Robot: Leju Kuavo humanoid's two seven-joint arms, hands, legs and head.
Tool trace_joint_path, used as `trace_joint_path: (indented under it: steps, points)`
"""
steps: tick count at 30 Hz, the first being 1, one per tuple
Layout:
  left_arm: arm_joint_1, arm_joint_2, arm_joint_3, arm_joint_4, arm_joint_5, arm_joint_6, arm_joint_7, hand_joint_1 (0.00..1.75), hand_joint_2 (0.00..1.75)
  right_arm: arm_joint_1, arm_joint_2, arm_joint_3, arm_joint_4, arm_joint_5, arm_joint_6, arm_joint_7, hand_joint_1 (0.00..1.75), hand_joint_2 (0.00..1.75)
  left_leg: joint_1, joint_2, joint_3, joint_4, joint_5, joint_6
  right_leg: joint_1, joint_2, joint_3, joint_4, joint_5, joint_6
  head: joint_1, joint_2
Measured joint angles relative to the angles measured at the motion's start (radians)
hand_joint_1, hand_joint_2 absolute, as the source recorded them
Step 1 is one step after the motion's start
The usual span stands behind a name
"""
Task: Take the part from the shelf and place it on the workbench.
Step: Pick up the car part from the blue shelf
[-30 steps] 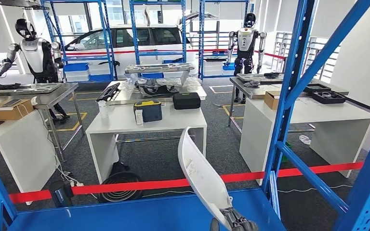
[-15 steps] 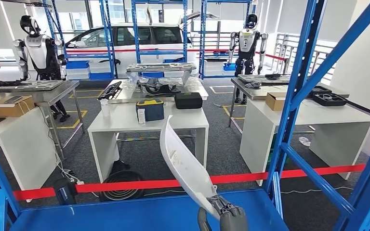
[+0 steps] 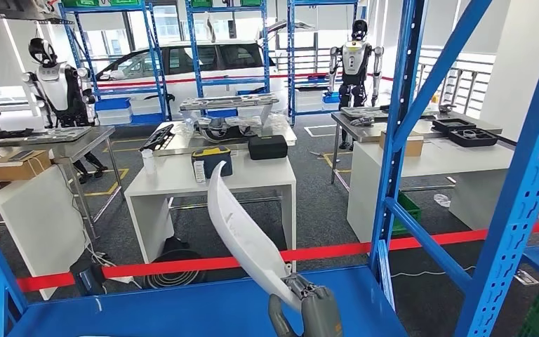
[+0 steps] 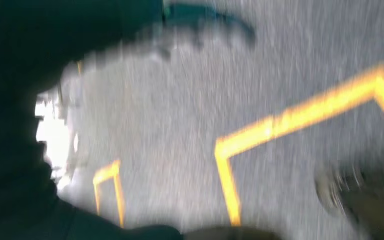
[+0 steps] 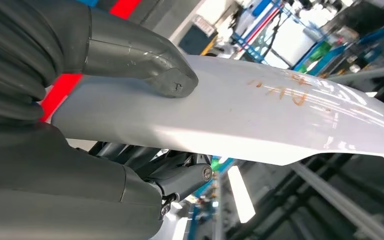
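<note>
Right hand [image 3: 314, 309] grips the lower end of the white part [image 3: 242, 232], thumb [image 5: 145, 62] pressed on its upper face and darker fingers [image 5: 180, 172] curled beneath. The part is held tilted above the blue shelf [image 3: 203, 312]. The left wrist view is too blurred to tell how the left hand's fingers lie.

Part [image 3: 242, 228]: smooth, glossy white plastic with faint orange marks. Robot hand [image 3: 307, 309]: matt grey plastic, with a ribbed cover. Shelf [image 3: 203, 312]: smooth blue-painted metal deck; uprights perforated. Floor [image 3: 337, 210]: rough grey carpet. Tabletop [image 3: 182, 172]: matt white. Box [image 3: 17, 163]: brown cardboard. Barrier tape [image 3: 203, 264]: glossy red.
</note>
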Motion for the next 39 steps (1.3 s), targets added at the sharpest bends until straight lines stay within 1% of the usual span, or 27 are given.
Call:
trace_joint_path:
  steps: [2, 3, 4, 6, 8, 10, 12, 13, 14, 16, 17, 18, 19, 21, 23, 25, 27, 28, 30, 31, 32, 33, 34, 35, 36, 37, 39]
  points:
    - [-0.001, 0.003, 0.000, 0.000, -0.020, -0.018, -0.026, 0.00, 1.75, -0.005, -0.004, 0.000, 0.007, 0.007, -0.020, 0.019, 1.75, 1.75, 0.001, 0.000, -0.028, 0.113, -0.062, -0.005, 0.002, -0.003, -0.021, 0.001, 0.016, -0.001, 0.000, 0.000]
    - [-0.002, 0.003, 0.000, -0.001, -0.024, -0.025, -0.034, 0.00, 1.75, -0.003, -0.007, -0.002, 0.007, 0.022, -0.032, 0.031, 1.75, 1.75, 0.002, 0.000, -0.022, 0.135, -0.064, -0.005, 0.003, -0.005, -0.033, 0.001, 0.025, 0.000, 0.000, 0.000]
    - [-0.004, 0.004, 0.000, -0.001, -0.027, -0.032, -0.039, 0.00, 1.75, 0.005, -0.011, -0.005, 0.003, 0.045, -0.047, 0.046, 1.75, 1.75, 0.002, 0.000, 0.001, 0.122, -0.048, -0.003, 0.004, -0.005, -0.043, 0.001, 0.034, 0.001, 0.000, 0.000]
    - [-0.008, 0.004, 0.001, -0.003, -0.017, -0.038, -0.045, 0.00, 1.75, 0.037, -0.017, -0.018, -0.023, 0.108, -0.075, 0.075, 1.75, 1.75, 0.001, 0.000, 0.097, 0.003, -0.005, 0.005, 0.006, -0.006, -0.060, 0.002, 0.050, 0.006, 0.000, 0.000]
    - [-0.012, 0.003, 0.004, -0.004, 0.000, -0.031, -0.041, 0.00, 1.75, 0.075, -0.019, -0.030, -0.060, 0.169, -0.087, 0.094, 1.75, 1.75, -0.004, -0.001, 0.182, -0.122, 0.003, 0.014, 0.007, -0.006, -0.067, 0.001, 0.064, 0.015, 0.001, 0.000]
    - [-0.013, 0.001, 0.009, -0.004, 0.008, -0.021, -0.030, 0.00, 1.75, 0.102, -0.018, -0.033, -0.087, 0.206, -0.081, 0.104, 1.75, 1.75, -0.011, -0.002, 0.200, -0.163, 0.001, 0.023, 0.004, -0.005, -0.069, -0.005, 0.081, 0.027, 0.001, 0.000]
    - [-0.013, -0.001, 0.012, -0.002, 0.009, -0.017, -0.016, 0.00, 1.75, 0.115, -0.017, -0.033, -0.099, 0.228, -0.068, 0.113, 1.75, 1.75, -0.012, 0.001, 0.186, -0.170, 0.021, 0.038, 0.002, -0.002, -0.075, -0.009, 0.089, 0.041, 0.000, 0.000]
    - [-0.014, -0.001, 0.014, -0.001, 0.009, -0.016, -0.008, 0.00, 1.75, 0.117, -0.016, -0.034, -0.102, 0.236, -0.060, 0.116, 1.75, 1.75, -0.010, 0.003, 0.178, -0.174, 0.033, 0.046, 0.002, -0.001, -0.083, 0.004, 0.068, 0.045, 0.001, 0.000]
    - [-0.014, -0.001, 0.016, -0.001, 0.009, -0.015, -0.004, 0.00, 1.75, 0.116, -0.014, -0.034, -0.103, 0.244, -0.050, 0.117, 1.75, 1.75, -0.008, 0.006, 0.167, -0.177, 0.047, 0.053, 0.001, 0.000, -0.097, 0.037, 0.029, 0.049, 0.001, -0.001]
    - [-0.017, 0.002, 0.020, 0.000, 0.011, -0.013, -0.012, 0.00, 1.75, 0.111, -0.006, -0.033, -0.104, 0.255, -0.020, 0.115, 1.75, 1.75, -0.008, 0.008, 0.137, -0.173, 0.070, 0.060, 0.000, 0.000, -0.130, 0.157, -0.076, 0.054, 0.003, -0.001]
    - [-0.018, 0.005, 0.023, 0.000, 0.014, -0.012, -0.022, 0.00, 1.75, 0.109, 0.000, -0.031, -0.105, 0.258, -0.003, 0.114, 1.75, 1.75, -0.009, 0.009, 0.121, -0.170, 0.082, 0.061, -0.001, 0.000, -0.139, 0.218, -0.106, 0.055, 0.003, -0.001]
    - [-0.019, 0.008, 0.027, 0.000, 0.019, -0.009, -0.033, 0.00, 1.75, 0.106, 0.007, -0.027, -0.105, 0.259, 0.013, 0.114, 1.75, 1.75, -0.010, 0.009, 0.103, -0.165, 0.092, 0.061, 0.000, 0.000, -0.137, 0.257, -0.111, 0.056, 0.003, -0.001]
    - [-0.020, 0.010, 0.033, 0.000, 0.026, -0.004, -0.041, 0.00, 1.75, 0.101, 0.014, -0.022, -0.105, 0.258, 0.024, 0.113, 1.75, 1.75, -0.010, 0.009, 0.086, -0.160, 0.101, 0.059, 0.001, 0.000, -0.120, 0.265, -0.096, 0.055, 0.004, -0.001]
    - [-0.020, 0.014, 0.049, -0.001, 0.046, 0.022, -0.054, 0.00, 1.75, 0.077, 0.034, -0.010, -0.104, 0.247, 0.036, 0.107, 1.75, 1.75, -0.010, 0.010, 0.052, -0.145, 0.117, 0.053, 0.002, 0.000, -0.034, 0.175, -0.054, 0.050, 0.004, -0.001]
    - [-0.020, 0.016, 0.069, -0.002, 0.064, 0.055, -0.063, 0.00, 1.75, 0.045, 0.058, -0.001, -0.101, 0.233, 0.044, 0.099, 1.75, 1.75, -0.012, 0.011, 0.029, -0.131, 0.131, 0.044, 0.006, 0.000, 0.056, 0.045, -0.060, 0.043, 0.003, -0.001]
    - [-0.020, 0.016, 0.084, -0.004, 0.070, 0.069, -0.068, 0.00, 1.75, 0.022, 0.073, 0.003, -0.098, 0.227, 0.049, 0.097, 1.75, 1.75, -0.011, 0.009, 0.023, -0.129, 0.145, 0.032, 0.011, 0.002, 0.081, -0.007, -0.076, 0.033, 0.003, -0.001]
    - [-0.018, 0.015, 0.093, -0.003, 0.070, 0.066, -0.072, 0.00, 1.75, 0.003, 0.085, 0.006, -0.091, 0.224, 0.060, 0.097, 1.75, 1.75, -0.009, 0.006, 0.018, -0.132, 0.154, 0.018, 0.010, 0.000, 0.069, -0.011, -0.059, 0.019, 0.003, -0.001]
    - [-0.017, 0.015, 0.096, -0.003, 0.070, 0.059, -0.074, 0.00, 1.75, -0.009, 0.093, 0.007, -0.086, 0.222, 0.068, 0.099, 1.75, 1.75, -0.007, 0.005, 0.011, -0.121, 0.138, 0.012, 0.009, -0.001, 0.061, -0.014, -0.047, 0.011, 0.002, -0.001]
    - [-0.016, 0.015, 0.101, -0.002, 0.068, 0.041, -0.078, 0.00, 1.75, -0.033, 0.108, 0.007, -0.073, 0.218, 0.081, 0.105, 1.75, 1.75, -0.003, 0.003, -0.014, -0.048, 0.055, 0.002, 0.005, -0.004, 0.038, -0.018, -0.021, 0.000, 0.001, -0.002]
    - [-0.016, 0.014, 0.101, -0.002, 0.067, 0.034, -0.080, 0.00, 1.75, -0.042, 0.113, 0.007, -0.067, 0.216, 0.085, 0.108, 1.75, 1.75, 0.000, 0.003, -0.028, 0.012, 0.005, -0.003, 0.005, -0.004, 0.024, -0.018, -0.009, -0.002, 0.001, -0.002]
    - [-0.016, 0.014, 0.101, -0.002, 0.067, 0.030, -0.081, 0.00, 1.75, -0.048, 0.116, 0.007, -0.061, 0.215, 0.086, 0.111, 1.75, 1.75, 0.002, 0.003, -0.037, 0.073, -0.028, -0.007, 0.006, -0.005, 0.010, -0.017, 0.003, -0.002, 0.000, -0.002]
    - [-0.016, 0.014, 0.101, -0.002, 0.066, 0.028, -0.081, 0.00, 1.75, -0.051, 0.117, 0.007, -0.056, 0.214, 0.087, 0.112, 1.75, 1.75, 0.004, 0.003, -0.038, 0.119, -0.037, -0.011, 0.006, -0.006, -0.005, -0.015, 0.015, 0.000, 0.000, -0.002]
    - [-0.016, 0.013, 0.102, -0.003, 0.066, 0.026, -0.081, 0.00, 1.75, -0.054, 0.118, 0.007, -0.052, 0.214, 0.087, 0.114, 1.75, 1.75, 0.006, 0.003, -0.026, 0.138, -0.024, -0.013, 0.006, -0.008, -0.020, -0.013, 0.026, 0.002, 0.000, -0.002]
    - [-0.016, 0.014, 0.102, -0.003, 0.066, 0.025, -0.081, 0.00, 1.75, -0.056, 0.119, 0.007, -0.048, 0.214, 0.087, 0.115, 1.75, 1.75, 0.008, 0.004, 0.001, 0.122, 0.003, -0.015, 0.006, -0.009, -0.035, -0.011, 0.038, 0.005, 0.000, -0.002]
    - [-0.017, 0.014, 0.102, -0.003, 0.066, 0.025, -0.081, 0.00, 1.75, -0.057, 0.120, 0.006, -0.045, 0.213, 0.086, 0.115, 1.75, 1.75, 0.011, 0.003, 0.046, 0.073, 0.026, -0.015, 0.005, -0.009, -0.049, -0.009, 0.048, 0.009, 0.000, -0.002]
    - [-0.018, 0.014, 0.102, -0.004, 0.066, 0.023, -0.080, 0.00, 1.75, -0.059, 0.122, 0.004, -0.044, 0.213, 0.085, 0.117, 1.75, 1.75, 0.012, 0.002, 0.103, 0.001, 0.030, -0.014, 0.006, -0.009, -0.060, -0.008, 0.058, 0.014, 0.000, -0.002]
    - [-0.020, 0.013, 0.102, -0.006, 0.062, 0.018, -0.073, 0.00, 1.75, -0.059, 0.122, -0.005, -0.044, 0.217, 0.084, 0.125, 1.75, 1.75, 0.008, -0.001, 0.187, -0.123, 0.011, -0.004, 0.007, -0.010, -0.071, -0.008, 0.077, 0.026, 0.000, -0.002]
